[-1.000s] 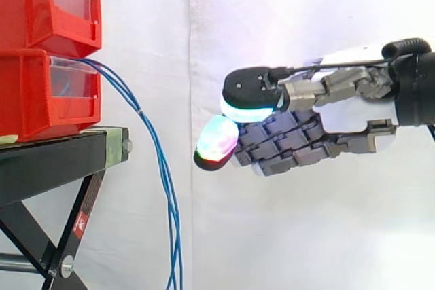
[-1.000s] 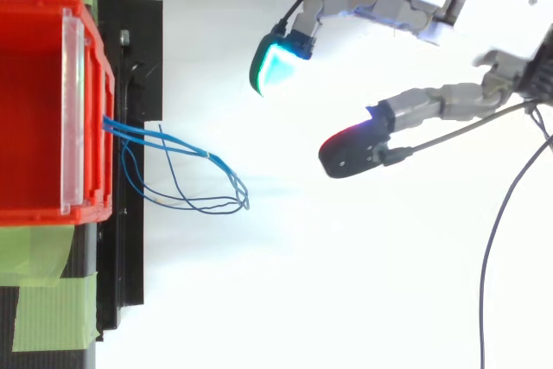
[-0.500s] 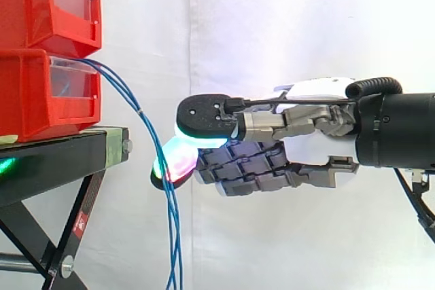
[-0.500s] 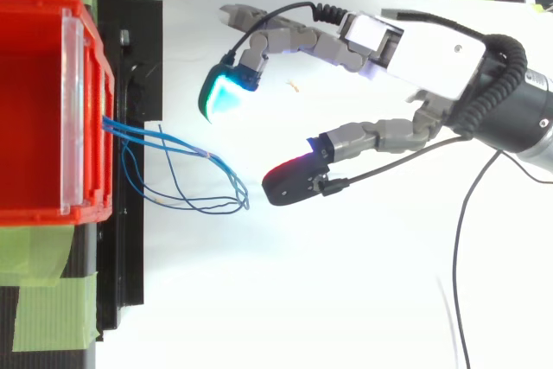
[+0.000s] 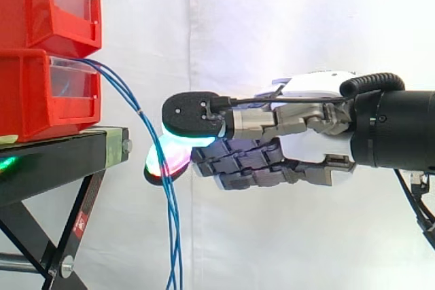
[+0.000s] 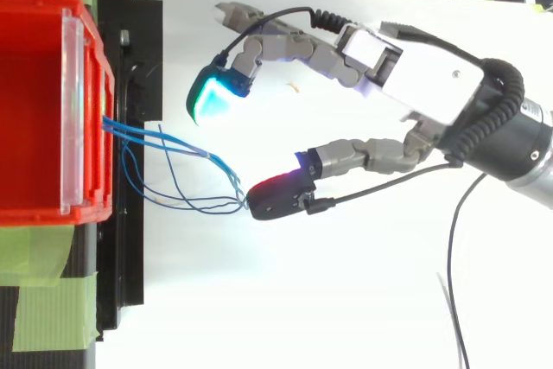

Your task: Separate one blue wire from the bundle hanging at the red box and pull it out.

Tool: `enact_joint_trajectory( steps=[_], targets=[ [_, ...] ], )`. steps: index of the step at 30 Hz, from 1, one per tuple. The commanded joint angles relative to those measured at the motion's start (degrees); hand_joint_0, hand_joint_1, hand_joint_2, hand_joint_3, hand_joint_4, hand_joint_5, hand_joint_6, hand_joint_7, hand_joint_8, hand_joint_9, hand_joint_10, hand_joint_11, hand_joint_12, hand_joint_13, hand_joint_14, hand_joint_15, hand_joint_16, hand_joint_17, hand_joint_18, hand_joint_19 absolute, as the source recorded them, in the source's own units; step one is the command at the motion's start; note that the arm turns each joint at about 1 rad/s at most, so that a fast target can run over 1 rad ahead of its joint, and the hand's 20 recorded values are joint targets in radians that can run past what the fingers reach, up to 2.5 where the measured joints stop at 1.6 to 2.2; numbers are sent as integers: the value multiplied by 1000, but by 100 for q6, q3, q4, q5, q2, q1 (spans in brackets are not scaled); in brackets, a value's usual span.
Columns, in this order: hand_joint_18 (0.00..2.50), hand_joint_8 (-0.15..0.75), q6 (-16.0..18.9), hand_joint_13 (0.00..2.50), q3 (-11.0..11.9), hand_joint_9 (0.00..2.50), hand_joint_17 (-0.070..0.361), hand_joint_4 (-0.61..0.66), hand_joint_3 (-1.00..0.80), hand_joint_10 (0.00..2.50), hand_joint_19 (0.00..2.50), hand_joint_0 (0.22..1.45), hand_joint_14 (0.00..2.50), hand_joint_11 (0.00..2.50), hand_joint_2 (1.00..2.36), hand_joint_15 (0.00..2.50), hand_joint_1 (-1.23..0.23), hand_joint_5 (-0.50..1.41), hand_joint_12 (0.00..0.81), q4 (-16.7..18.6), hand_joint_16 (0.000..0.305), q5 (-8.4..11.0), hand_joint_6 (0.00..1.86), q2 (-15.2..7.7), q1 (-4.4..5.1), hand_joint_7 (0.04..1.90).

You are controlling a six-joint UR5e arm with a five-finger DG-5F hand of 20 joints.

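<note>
Side view: the one hand (image 5: 306, 147) reaches level, its fingers straight. Beyond its fingertips two red bins (image 5: 41, 93) stack on one black stand (image 5: 54, 161). The blue wires (image 5: 173, 249), about three strands, hang from the lower bin across one glowing pad (image 5: 163, 164). A white curtain (image 5: 272, 32) is behind.

Top view: the hand (image 6: 432, 84) is spread wide. The wires (image 6: 207, 155) loop between the cyan pad (image 6: 206, 97) and the red-lit pad (image 6: 272, 196), whose tip meets the outermost loop. Ahead are one bin (image 6: 34, 101), the stand (image 6: 130, 239), and green tape (image 6: 52, 300) on it.
</note>
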Motion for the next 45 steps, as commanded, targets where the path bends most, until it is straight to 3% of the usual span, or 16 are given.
enact_joint_trajectory(
  steps=[1, 8, 11, 18, 38, 45],
  targets=[
    [0, 237, -29, 0, 8, 30, 129, 268, -500, 0, 16, 528, 0, 0, 1000, 36, -684, -210, 292, 109, 57, 111, 503, -87, 85, 996],
    [0, 241, -73, 0, 140, 43, 130, 268, -500, 0, 16, 526, 0, 14, 1000, 44, -676, -210, 294, 241, 58, 234, 503, -87, 173, 992],
    [0, 241, -249, 0, 290, 44, 130, 268, -500, 0, 19, 526, 0, 19, 1000, 38, -676, -210, 293, 250, 58, 357, 503, -183, 217, 991],
    [0, 241, -258, 0, 430, 53, 130, 273, -500, 0, 31, 527, 0, 22, 1000, 41, -672, -209, 294, 329, 58, 366, 503, -298, 278, 991],
    [0, 251, 33, 0, 474, 96, 129, 280, -500, 0, 54, 531, 0, 38, 1000, 46, -642, -204, 296, 188, 57, 340, 503, -289, 269, 994],
    [0, 253, 323, 0, 483, 114, 127, 282, -500, 0, 58, 539, 0, 44, 1000, 46, -617, -200, 296, 100, 57, 340, 503, -289, 269, 993]
  ],
)
